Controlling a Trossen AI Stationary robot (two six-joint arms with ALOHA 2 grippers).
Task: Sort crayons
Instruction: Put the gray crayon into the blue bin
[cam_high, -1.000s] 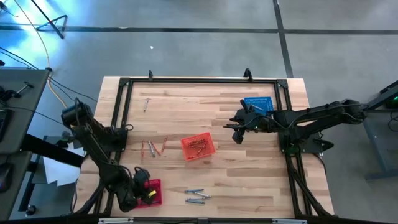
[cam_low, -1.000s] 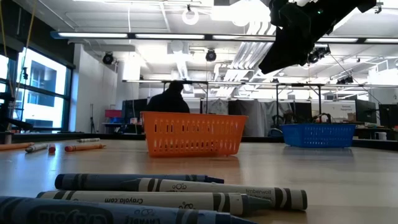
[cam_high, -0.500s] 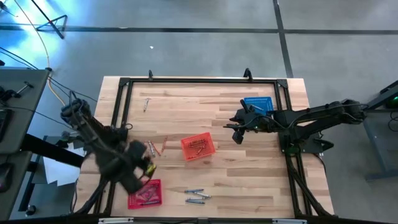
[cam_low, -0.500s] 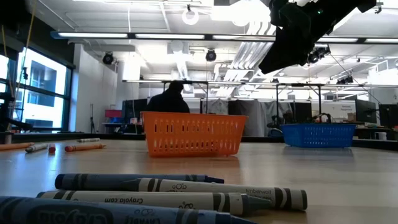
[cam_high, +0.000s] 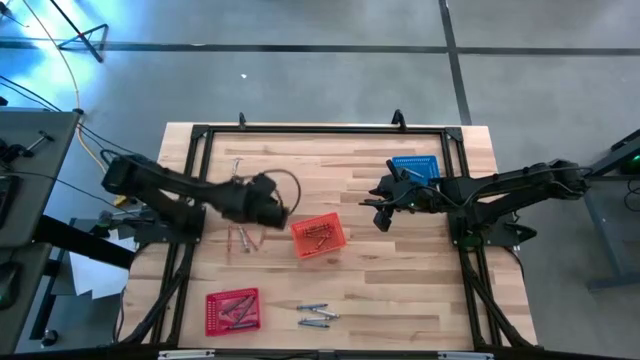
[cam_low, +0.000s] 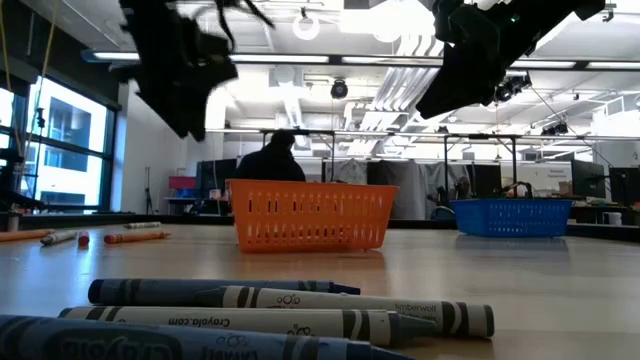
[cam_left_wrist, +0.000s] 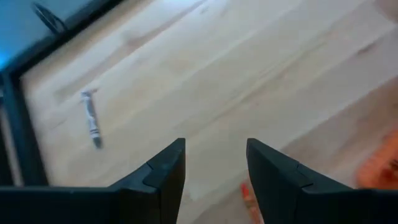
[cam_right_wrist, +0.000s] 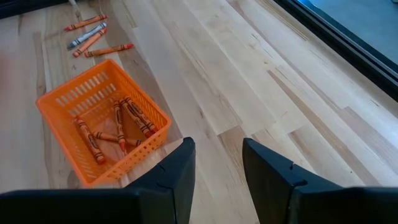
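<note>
At the left of the pale wooden plank table (cam_high: 400, 290), the left end effector (cam_high: 270, 205) hangs above the loose cluster of thin red-orange and grey crayons (cam_high: 246, 238), its two dark fingers partly open with nothing between them; a single grey crayon (cam_left_wrist: 92, 118) lies apart near the table's far left corner. The risk here is a poor pick: the sticks in that cluster lie close together and at angles, so a descent that is off-centre could pinch two at once, or nudge one so it rolls away across the smooth wood. The square orange mesh basket (cam_high: 318, 236) sits just beside that cluster, already holding several red-orange crayons, and a careless swing could clip its rim and shift it. Near the front edge sit a square red mesh basket (cam_high: 232, 310) with crayons inside and, to its right, a few bluish-grey crayons (cam_high: 317, 316) lying loose, still unsorted; they would be easy to scatter off the edge. Farther right, the right end effector (cam_high: 381, 212) waits above the table with its fingers parted and empty, near the square blue mesh basket (cam_high: 415, 166); both arms reaching toward the middle together could collide.
</note>
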